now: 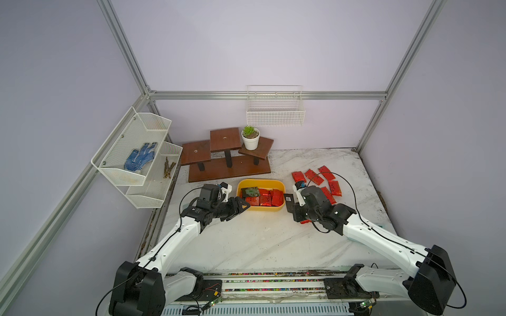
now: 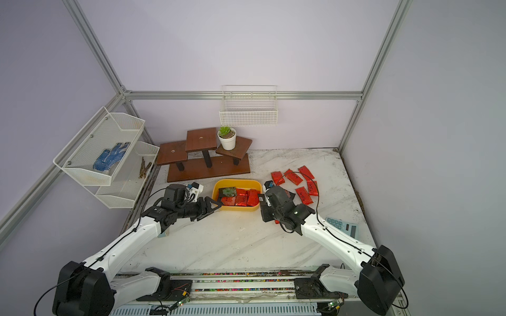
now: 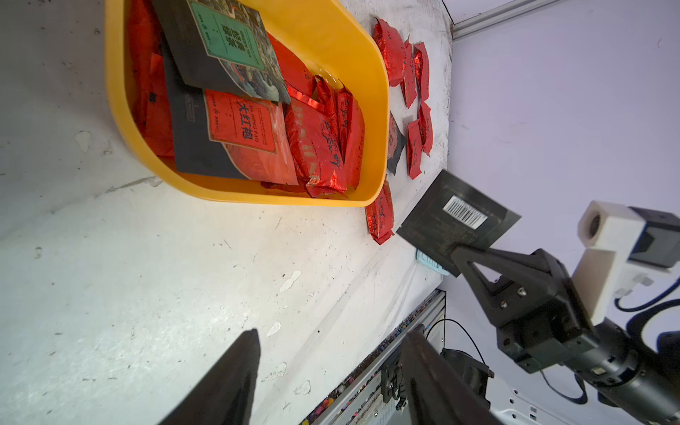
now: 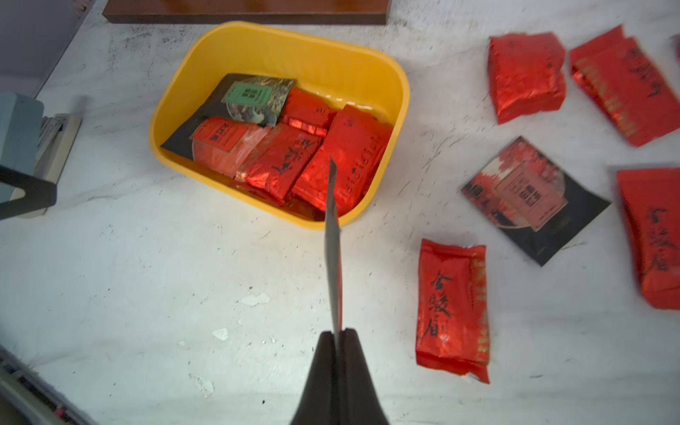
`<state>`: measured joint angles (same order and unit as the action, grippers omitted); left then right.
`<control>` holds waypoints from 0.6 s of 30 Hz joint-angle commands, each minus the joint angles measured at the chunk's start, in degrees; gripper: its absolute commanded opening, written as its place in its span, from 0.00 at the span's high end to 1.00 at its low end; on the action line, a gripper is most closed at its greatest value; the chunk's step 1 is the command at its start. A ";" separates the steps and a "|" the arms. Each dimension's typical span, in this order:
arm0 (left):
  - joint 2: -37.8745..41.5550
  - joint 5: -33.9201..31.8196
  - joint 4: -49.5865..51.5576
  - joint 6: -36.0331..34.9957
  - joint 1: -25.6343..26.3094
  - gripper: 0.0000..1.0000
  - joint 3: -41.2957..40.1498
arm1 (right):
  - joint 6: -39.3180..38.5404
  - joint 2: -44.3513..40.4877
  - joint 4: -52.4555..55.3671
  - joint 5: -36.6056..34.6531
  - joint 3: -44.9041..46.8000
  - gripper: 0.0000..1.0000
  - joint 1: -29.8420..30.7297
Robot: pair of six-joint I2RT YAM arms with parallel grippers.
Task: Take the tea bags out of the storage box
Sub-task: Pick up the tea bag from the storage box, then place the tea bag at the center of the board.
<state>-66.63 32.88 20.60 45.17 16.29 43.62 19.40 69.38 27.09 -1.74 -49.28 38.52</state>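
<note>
rail (image 1: 273,283), marble table (image 1: 260,240), lilac walls (image 1: 273,41)

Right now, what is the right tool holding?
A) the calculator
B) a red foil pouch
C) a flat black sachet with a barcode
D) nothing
C: in the left wrist view the right tool is clamped on the corner of a flat black sachet whose barcode label is showing.
</note>
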 commanded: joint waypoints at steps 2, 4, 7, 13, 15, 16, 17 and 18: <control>1.99 -1.64 -1.35 0.84 0.30 0.35 2.07 | 7.14 -1.66 -5.22 11.26 6.69 1.00 0.13; 1.99 -1.60 -1.35 0.89 0.32 0.35 2.11 | 9.76 -2.05 -8.32 13.31 10.29 1.00 0.13; 1.95 -1.51 -1.36 0.98 0.43 0.35 2.04 | 12.58 -1.94 -13.59 15.25 14.91 1.00 0.00; 1.17 -1.59 -1.27 0.99 0.42 0.35 2.19 | 14.24 1.77 -16.94 14.16 16.62 1.00 0.02; 1.10 -1.76 -1.27 0.98 0.44 0.35 2.30 | 14.47 2.86 -16.70 12.65 16.25 1.00 -0.02; 1.04 -1.86 -1.20 1.04 0.41 0.35 2.29 | 14.51 3.36 -16.15 11.38 16.00 1.00 -0.11; 0.93 -2.00 -1.20 0.92 0.47 0.35 2.29 | 14.48 3.79 -15.45 10.02 15.65 1.00 -0.18; 0.82 -2.07 -1.23 0.89 0.47 0.35 2.41 | 14.31 4.16 -14.68 8.68 15.32 1.00 -0.20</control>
<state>-65.98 31.22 20.62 45.93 16.34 43.62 32.77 72.62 13.23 10.72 -32.71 38.52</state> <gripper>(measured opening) 0.649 0.051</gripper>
